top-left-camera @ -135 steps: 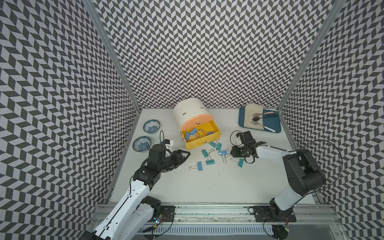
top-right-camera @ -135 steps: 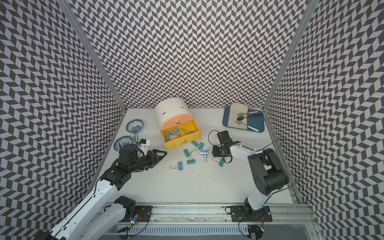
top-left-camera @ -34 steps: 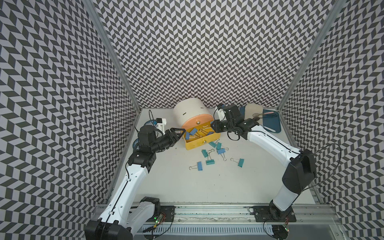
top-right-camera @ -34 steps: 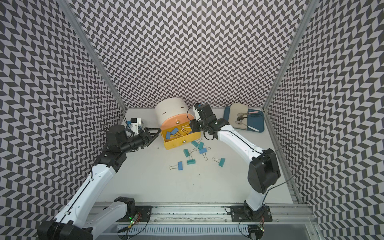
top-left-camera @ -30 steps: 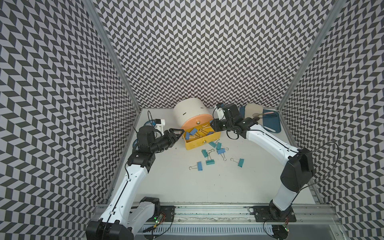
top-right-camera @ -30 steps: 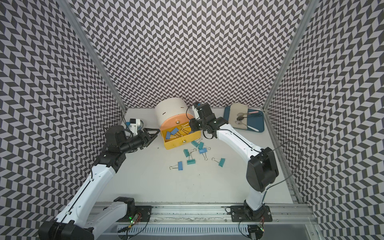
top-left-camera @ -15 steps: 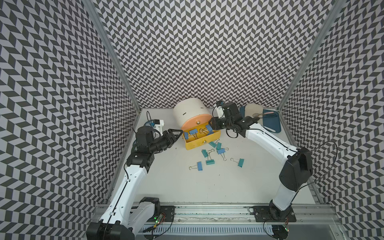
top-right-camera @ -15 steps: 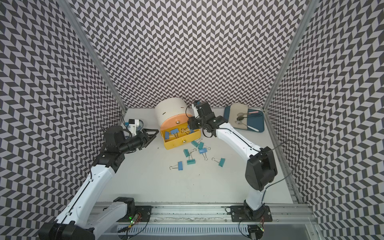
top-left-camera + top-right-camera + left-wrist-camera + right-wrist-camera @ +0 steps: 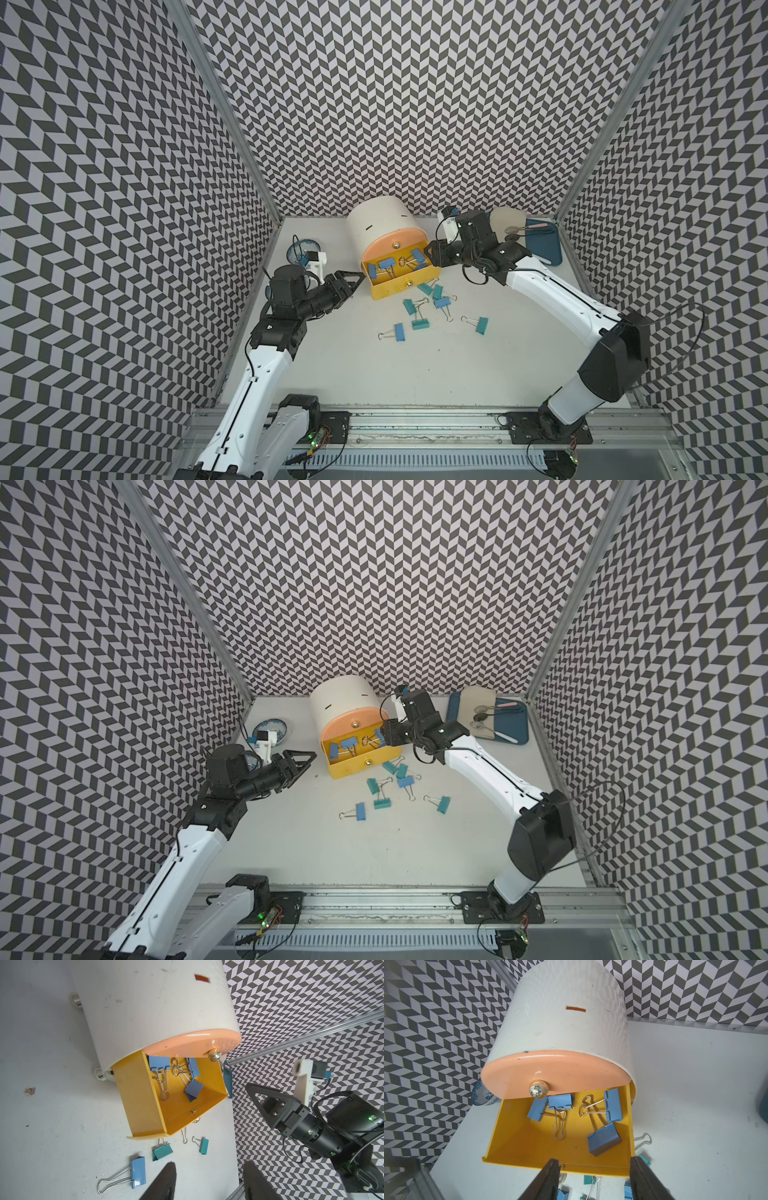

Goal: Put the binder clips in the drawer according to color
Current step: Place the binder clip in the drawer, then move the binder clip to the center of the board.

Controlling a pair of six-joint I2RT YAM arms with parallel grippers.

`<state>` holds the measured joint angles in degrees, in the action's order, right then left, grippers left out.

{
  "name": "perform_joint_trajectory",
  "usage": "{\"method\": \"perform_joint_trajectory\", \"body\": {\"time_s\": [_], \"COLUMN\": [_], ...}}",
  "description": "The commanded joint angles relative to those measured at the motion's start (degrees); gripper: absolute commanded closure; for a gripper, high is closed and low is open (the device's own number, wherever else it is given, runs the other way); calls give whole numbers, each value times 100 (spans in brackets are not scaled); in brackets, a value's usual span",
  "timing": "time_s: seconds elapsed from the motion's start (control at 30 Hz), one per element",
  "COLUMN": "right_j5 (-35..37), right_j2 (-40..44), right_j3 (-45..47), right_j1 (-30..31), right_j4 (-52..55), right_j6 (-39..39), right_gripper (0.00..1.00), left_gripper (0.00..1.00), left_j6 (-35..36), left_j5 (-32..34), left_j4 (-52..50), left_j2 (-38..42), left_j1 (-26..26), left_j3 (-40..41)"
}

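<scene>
Our right tool (image 9: 434,255) and left tool (image 9: 355,281) are hovering open and empty either side of the pulled-out yellow plastic drawer (image 9: 399,286) of the cream rounded cabinet (image 9: 376,224) near the far edge of the counter (image 9: 374,374); blue metal binder clips (image 9: 386,264) are lying inside, teal and blue ones (image 9: 419,324) mid-counter.

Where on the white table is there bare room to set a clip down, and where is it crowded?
The white table is bare between the loose teal and blue binder clips and the front metal rail. Crowded: right before the open yellow drawer, where those clips lie close together.
</scene>
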<state>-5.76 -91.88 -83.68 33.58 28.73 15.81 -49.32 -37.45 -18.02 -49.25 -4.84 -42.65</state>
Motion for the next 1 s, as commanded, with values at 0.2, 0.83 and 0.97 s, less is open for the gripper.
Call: {"method": "perform_joint_trajectory", "body": {"time_s": [0.2, 0.83, 0.97], "right_j5": [-27, 99, 70], "right_j2": [997, 2022, 2027], "right_j3": [1200, 2729, 2937], "right_j1": [228, 1045, 1362], "right_j4": [-323, -644, -808], "right_j6": [328, 995, 1215], "right_gripper": [42, 42, 42], "left_gripper": [44, 48, 48], "left_j6": [79, -1071, -1235], "left_j5": [208, 2294, 2598], "left_j4": [-329, -386, -281], "left_j2": [485, 1221, 1114], "left_j1": [-32, -2121, -2409], "left_j3": [822, 1945, 1960]}}
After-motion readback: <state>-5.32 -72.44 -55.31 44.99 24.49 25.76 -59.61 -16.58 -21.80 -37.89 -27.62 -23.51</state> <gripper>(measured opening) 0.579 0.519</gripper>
